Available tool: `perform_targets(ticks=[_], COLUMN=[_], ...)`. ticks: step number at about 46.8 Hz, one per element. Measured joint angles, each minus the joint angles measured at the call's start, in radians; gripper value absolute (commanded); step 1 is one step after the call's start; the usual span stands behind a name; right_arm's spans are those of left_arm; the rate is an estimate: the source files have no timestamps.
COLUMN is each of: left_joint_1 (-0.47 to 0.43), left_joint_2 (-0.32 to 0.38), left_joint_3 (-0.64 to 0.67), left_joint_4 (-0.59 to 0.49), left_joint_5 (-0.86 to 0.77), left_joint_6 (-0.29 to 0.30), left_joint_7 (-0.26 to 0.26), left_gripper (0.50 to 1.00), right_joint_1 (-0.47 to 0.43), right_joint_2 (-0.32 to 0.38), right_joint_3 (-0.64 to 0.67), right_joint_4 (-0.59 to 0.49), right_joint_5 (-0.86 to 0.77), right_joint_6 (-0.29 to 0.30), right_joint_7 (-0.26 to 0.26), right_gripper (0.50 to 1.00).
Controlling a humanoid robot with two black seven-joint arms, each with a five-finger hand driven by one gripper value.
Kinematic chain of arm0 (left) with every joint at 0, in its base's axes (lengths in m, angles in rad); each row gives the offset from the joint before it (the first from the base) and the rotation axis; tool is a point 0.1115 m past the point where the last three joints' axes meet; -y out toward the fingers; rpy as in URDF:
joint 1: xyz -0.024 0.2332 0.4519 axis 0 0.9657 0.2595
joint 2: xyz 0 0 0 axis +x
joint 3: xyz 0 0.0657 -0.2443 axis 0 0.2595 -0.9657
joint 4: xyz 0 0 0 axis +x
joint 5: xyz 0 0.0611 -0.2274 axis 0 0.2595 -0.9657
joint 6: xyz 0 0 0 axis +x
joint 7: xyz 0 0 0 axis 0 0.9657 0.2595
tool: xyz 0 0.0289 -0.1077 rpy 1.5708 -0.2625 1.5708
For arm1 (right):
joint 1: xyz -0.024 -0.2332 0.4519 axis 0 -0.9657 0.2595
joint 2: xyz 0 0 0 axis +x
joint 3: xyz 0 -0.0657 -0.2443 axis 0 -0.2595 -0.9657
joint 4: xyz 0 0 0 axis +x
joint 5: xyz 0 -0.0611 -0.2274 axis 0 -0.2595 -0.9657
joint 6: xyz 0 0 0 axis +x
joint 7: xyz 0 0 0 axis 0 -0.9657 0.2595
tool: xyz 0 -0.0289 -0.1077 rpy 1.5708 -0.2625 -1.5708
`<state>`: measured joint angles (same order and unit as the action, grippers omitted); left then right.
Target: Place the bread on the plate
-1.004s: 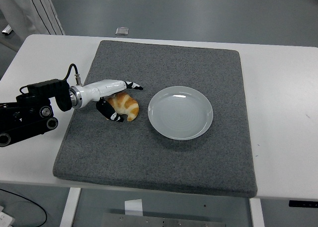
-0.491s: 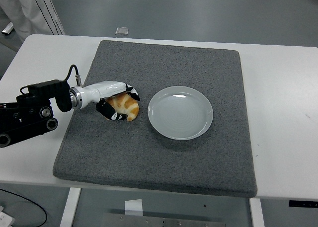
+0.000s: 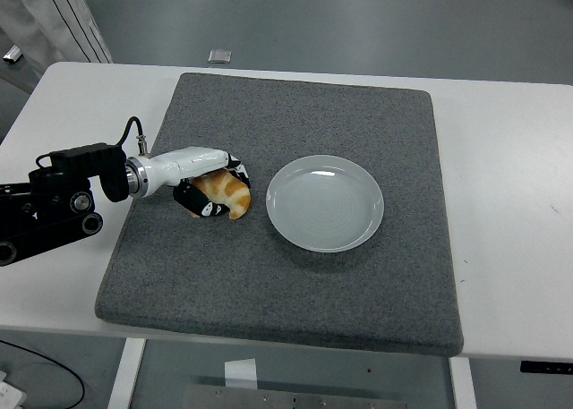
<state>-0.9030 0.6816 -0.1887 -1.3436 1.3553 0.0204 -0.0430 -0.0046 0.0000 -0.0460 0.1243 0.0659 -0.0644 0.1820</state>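
The left hand (image 3: 213,187) is curled around the bread (image 3: 228,192), a golden, crescent-shaped roll lying on the coarse grey mat (image 3: 295,302) that covers the white desk (image 3: 510,203). To complete the grasp well, the fingers should likely wrap the soft crust evenly without crushing it before any lift. The smooth, round, pale plate (image 3: 326,202) sits empty just beyond the fingertips.

The mat (image 3: 295,275) looks like coarse, matt grey felt on a smooth white counter (image 3: 510,203). The plate (image 3: 325,202) is glossy and glazed, and the bread (image 3: 228,192) has a shiny browned crust.
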Motion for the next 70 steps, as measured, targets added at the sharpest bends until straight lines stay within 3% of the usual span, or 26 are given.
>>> perform_targets(ticks=[10,20,33,52,70], left_joint_1=[-0.012,-0.095,-0.197,-0.408,-0.521], left_joint_2=[0.016,0.070,0.078,0.129,0.114], left_joint_3=[-0.001,-0.010,-0.017,-0.017,-0.017], left_joint_4=[-0.006,-0.038,-0.049,-0.046,-0.016], left_joint_5=[0.021,0.021,-0.009,-0.146,-0.168], left_joint_6=[-0.011,-0.023,-0.057,-0.185,-0.260], left_joint_7=[-0.003,-0.013,-0.016,-0.016,-0.015], left_gripper=[0.500,0.500,0.500,0.500,0.500], right_joint_1=[0.000,0.000,0.000,0.000,0.000], right_joint_2=[0.000,0.000,0.000,0.000,0.000], right_joint_3=[0.000,0.000,0.000,0.000,0.000], right_joint_4=[0.000,0.000,0.000,0.000,0.000], right_joint_5=[0.000,0.000,0.000,0.000,0.000], right_joint_6=[0.000,0.000,0.000,0.000,0.000], right_joint_7=[0.000,0.001,0.000,0.000,0.000], right_gripper=[0.932,0.932,0.932,0.932,0.932])
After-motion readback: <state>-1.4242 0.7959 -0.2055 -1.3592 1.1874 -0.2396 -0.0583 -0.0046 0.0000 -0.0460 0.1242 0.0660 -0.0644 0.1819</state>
